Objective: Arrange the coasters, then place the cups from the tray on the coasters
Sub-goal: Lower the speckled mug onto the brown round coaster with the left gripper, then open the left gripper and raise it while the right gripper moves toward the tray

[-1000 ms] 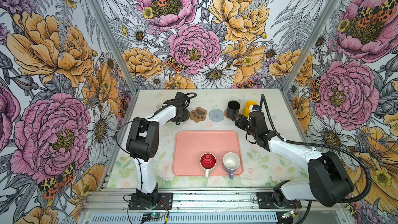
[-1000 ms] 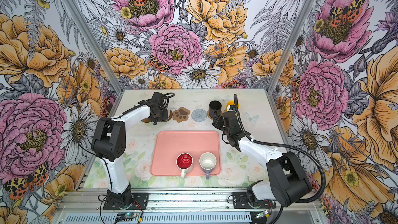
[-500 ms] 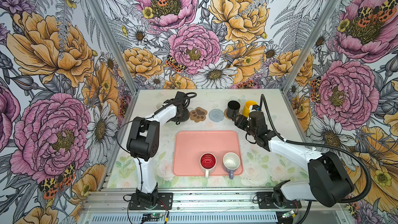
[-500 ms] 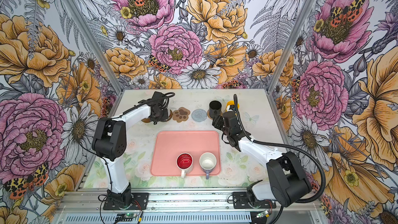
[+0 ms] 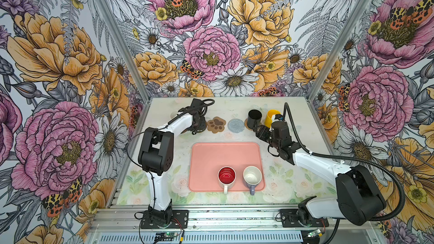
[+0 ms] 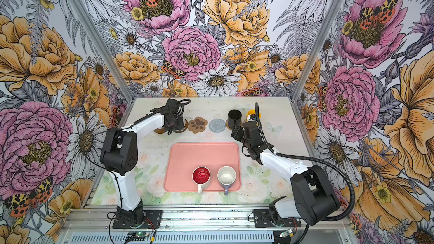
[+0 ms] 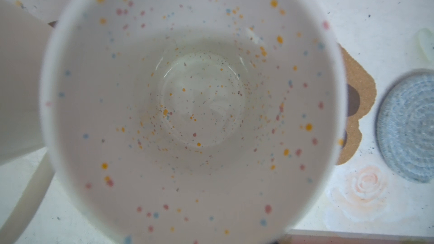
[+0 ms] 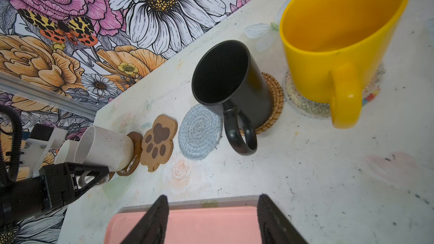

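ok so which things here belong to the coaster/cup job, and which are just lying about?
Job: tray, red-lined mug, lavender mug, black mug, yellow mug, speckled mug, white mug, paw coaster, grey-blue coaster, brown disc, rattan coaster, cream coaster.
Backdrop: floral walls, table, arm cable.

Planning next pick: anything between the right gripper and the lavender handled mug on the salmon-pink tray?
Nothing visible. Only bare salmon-pink tray lies between right gripper and lavender handled mug; the white red-lined mug stands beside it, off that line.

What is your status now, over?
Left gripper at speckled white mug on glossy brown disc coaster, grip unclear. Right gripper open, empty. Red-lined white mug, lavender mug on salmon-pink rectangular tray. Nothing blocking.
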Controlling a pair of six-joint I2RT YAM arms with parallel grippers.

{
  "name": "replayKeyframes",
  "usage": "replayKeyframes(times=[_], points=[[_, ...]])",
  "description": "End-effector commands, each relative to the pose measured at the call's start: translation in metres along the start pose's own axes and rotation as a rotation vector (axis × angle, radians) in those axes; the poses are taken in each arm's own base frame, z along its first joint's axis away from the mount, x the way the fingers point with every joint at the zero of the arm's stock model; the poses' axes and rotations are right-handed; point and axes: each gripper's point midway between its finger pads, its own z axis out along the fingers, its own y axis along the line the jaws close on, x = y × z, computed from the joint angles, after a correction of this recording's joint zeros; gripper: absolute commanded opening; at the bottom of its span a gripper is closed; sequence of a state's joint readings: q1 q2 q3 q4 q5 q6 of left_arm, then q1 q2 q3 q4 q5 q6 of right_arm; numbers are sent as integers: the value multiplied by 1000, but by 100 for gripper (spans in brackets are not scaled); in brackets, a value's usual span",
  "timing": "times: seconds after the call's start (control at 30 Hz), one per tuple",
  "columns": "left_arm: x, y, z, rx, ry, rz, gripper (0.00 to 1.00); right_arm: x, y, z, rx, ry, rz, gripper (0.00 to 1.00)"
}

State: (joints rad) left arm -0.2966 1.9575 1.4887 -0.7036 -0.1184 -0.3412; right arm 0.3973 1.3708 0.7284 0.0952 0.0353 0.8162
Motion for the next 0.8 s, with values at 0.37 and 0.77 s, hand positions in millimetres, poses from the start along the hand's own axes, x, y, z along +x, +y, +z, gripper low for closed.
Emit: replayKeyframes(times=[0.37,0.77], points=[[-28,-2,-41,38,-116,-16,56,-10,4,2,-6,-15,12,63],[-51,-5,-132,44,-335,-29,60,-6,2,7,26,21,16,62]])
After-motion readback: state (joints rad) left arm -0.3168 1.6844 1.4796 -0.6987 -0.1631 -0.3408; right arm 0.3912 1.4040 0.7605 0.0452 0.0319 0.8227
